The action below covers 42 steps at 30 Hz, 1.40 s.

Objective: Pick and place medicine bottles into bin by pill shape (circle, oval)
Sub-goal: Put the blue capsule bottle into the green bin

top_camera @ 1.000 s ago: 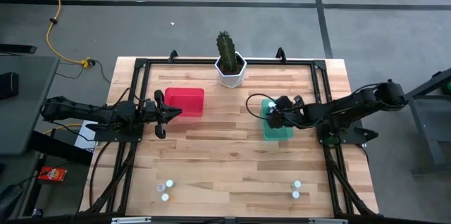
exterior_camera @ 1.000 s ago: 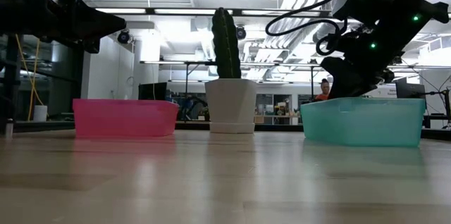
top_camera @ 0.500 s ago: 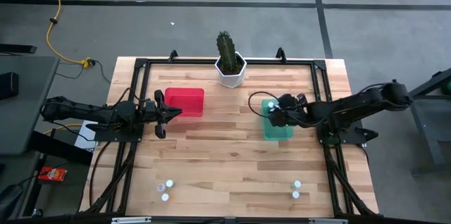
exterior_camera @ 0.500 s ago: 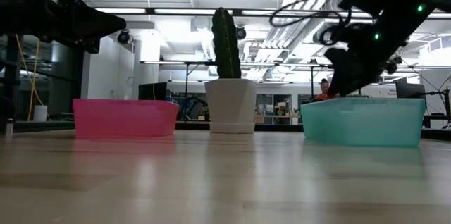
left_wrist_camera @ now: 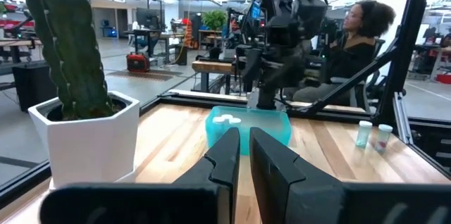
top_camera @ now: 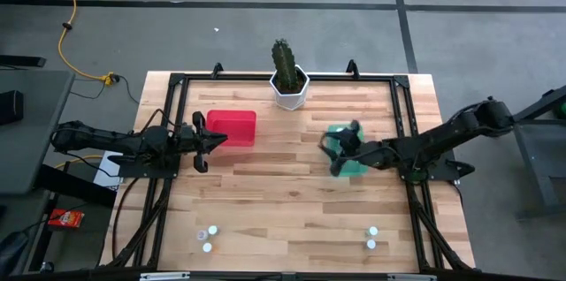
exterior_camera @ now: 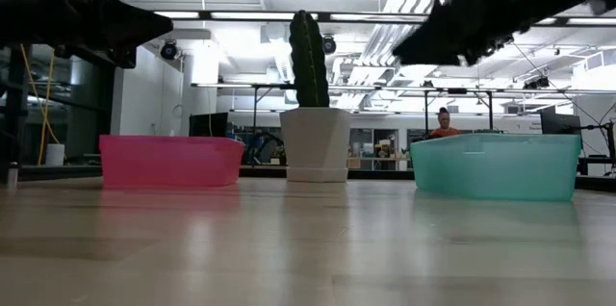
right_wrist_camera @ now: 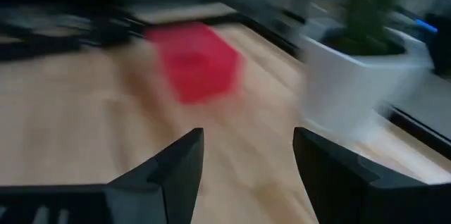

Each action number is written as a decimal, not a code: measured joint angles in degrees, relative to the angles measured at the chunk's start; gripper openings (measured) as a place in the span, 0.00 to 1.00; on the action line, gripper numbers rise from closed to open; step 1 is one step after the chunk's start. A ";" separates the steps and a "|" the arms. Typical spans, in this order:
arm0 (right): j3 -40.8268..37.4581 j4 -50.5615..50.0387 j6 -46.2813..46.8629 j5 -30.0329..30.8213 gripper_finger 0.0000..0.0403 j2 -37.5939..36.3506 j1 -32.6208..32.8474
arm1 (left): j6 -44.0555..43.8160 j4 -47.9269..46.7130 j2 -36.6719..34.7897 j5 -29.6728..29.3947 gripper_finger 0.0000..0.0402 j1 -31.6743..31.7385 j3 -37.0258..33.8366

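Observation:
My right gripper (top_camera: 334,147) (right_wrist_camera: 246,175) hangs open and empty above the teal bin (top_camera: 355,168) (exterior_camera: 496,166), its fingers pointing toward the table's left. White-capped medicine bottles (left_wrist_camera: 225,119) lie inside that bin. My left gripper (top_camera: 217,140) (left_wrist_camera: 243,157) is shut and empty, level beside the red bin (top_camera: 234,126) (exterior_camera: 168,160). Three bottles (top_camera: 204,239) stand upright on the table near the front left. Two more (top_camera: 371,238) (left_wrist_camera: 372,134) stand near the front right.
A white hexagonal pot with a cactus (top_camera: 289,87) (exterior_camera: 316,142) stands at the far edge's middle, between the two bins. A dark frame (top_camera: 177,82) runs around the table. A person (left_wrist_camera: 359,27) sits beyond the table's right side.
My right gripper has risen out of the teal bin until it is well above the rim, and has turned toward the table's left. My left arm has kept still.

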 joint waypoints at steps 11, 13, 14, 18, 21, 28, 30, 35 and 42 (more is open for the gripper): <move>-2.60 14.64 -8.75 -10.53 0.53 2.46 -0.02 | 0.90 0.02 0.02 0.00 0.06 -0.02 0.00; -2.60 14.62 -8.75 -10.53 0.53 2.46 -0.02 | 0.90 0.06 0.00 -0.16 0.06 0.00 0.00; -2.62 14.62 -8.75 -10.53 0.53 2.46 -0.02 | 0.88 0.15 0.02 -0.54 0.06 -0.02 0.00; -2.63 14.62 -8.75 -10.53 0.53 2.46 -0.02 | -1.43 0.24 0.00 -1.47 0.08 -0.04 0.01; -2.63 14.64 -8.75 -10.53 0.53 2.46 -0.02 | -3.63 0.20 0.79 1.03 0.15 -0.82 1.21; -2.65 14.60 -8.75 -10.57 0.53 2.46 -0.80 | -5.47 0.22 9.15 1.71 0.40 -8.16 7.54; -2.65 14.50 -8.75 -10.56 0.53 2.46 -0.91 | -5.08 0.24 12.57 0.21 0.46 -10.99 9.68; -2.67 14.14 -8.17 -10.60 0.53 2.46 -0.90 | -1.88 0.33 21.18 -2.38 0.53 -16.62 14.59; -2.67 14.14 -6.89 -10.62 0.53 2.46 -0.74 | 4.92 0.41 30.23 -8.02 0.53 -18.77 18.16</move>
